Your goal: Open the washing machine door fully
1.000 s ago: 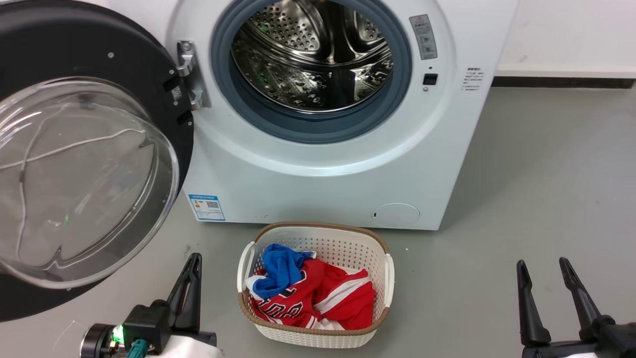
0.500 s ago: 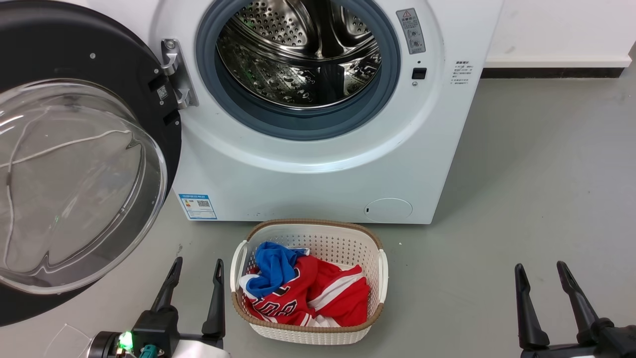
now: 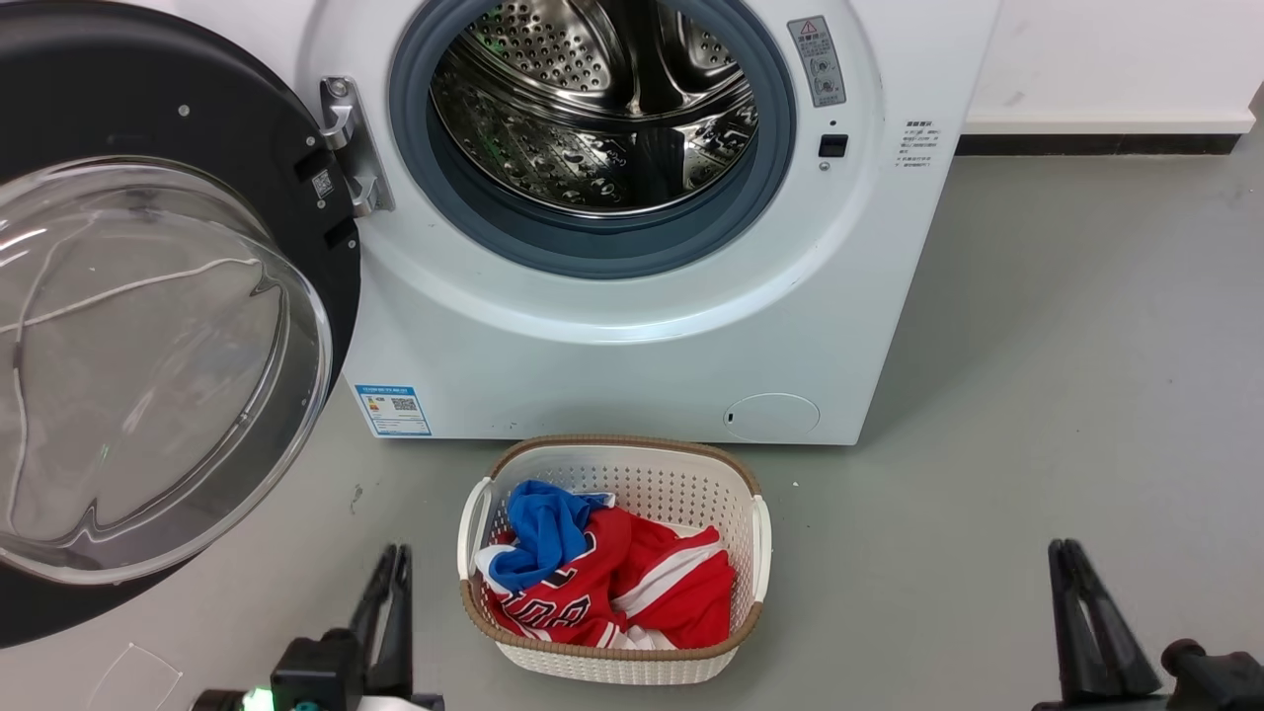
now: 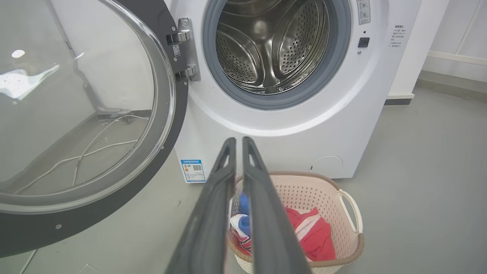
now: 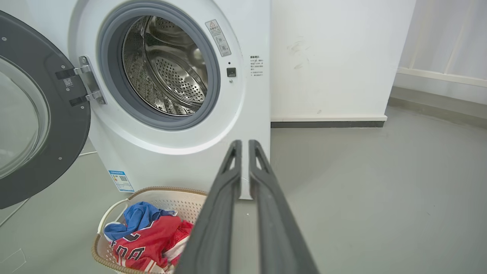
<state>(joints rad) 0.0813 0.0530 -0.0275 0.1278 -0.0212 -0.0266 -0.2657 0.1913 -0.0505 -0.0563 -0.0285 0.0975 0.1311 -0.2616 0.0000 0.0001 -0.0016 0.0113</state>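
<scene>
The washing machine (image 3: 632, 336) stands ahead with its steel drum (image 3: 602, 109) exposed. Its washing machine door (image 3: 148, 365), black-rimmed with a clear domed glass, hangs swung wide to the left on a metal hinge (image 3: 346, 143); the same door (image 4: 76, 114) fills the left of the left wrist view and the door (image 5: 34, 114) sits at the left edge of the right wrist view. My left gripper (image 3: 392, 558) is low at the bottom left, nearly shut with nothing held, apart from the door. My right gripper (image 3: 1065, 553) is at the bottom right, nearly shut and holding nothing.
A white laundry basket (image 3: 612, 657) with red and blue clothes sits on the grey floor in front of the machine, between my two grippers. A white cable lies on the floor behind the door glass. A white wall stands to the right of the machine.
Both grippers have gone from open to nearly shut and have drawn down toward the bottom of the head view. The camera shifted slightly at first; the door has stayed wide open.
</scene>
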